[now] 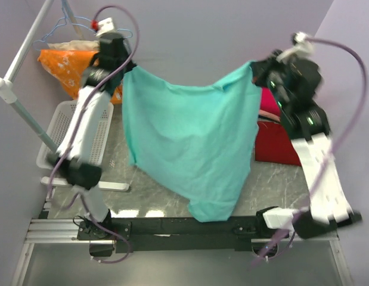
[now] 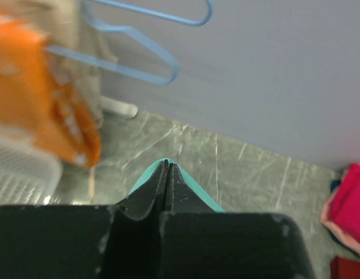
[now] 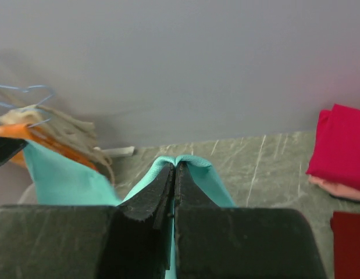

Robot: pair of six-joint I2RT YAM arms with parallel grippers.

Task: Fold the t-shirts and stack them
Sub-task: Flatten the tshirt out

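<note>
A teal t-shirt (image 1: 190, 143) hangs spread in the air between both arms, its lower edge drooping toward the near table edge. My left gripper (image 1: 126, 67) is shut on its upper left corner; the teal cloth (image 2: 194, 189) shows round the closed tips (image 2: 166, 165). My right gripper (image 1: 256, 72) is shut on the upper right corner, with teal cloth (image 3: 209, 174) bunched over the tips (image 3: 175, 165). A magenta-pink shirt (image 1: 269, 104) lies on a salmon one (image 3: 337, 189), and a dark red shirt (image 1: 278, 143) lies in front of them, at the right.
An orange white-blotched cloth (image 1: 68, 65) and a beige cloth (image 1: 74, 44) hang on blue hangers (image 2: 145, 64) at the back left. A white basket (image 1: 71, 128) stands at the left by a rack pole (image 1: 20, 101). The marble table (image 1: 154, 190) ends at a black rail.
</note>
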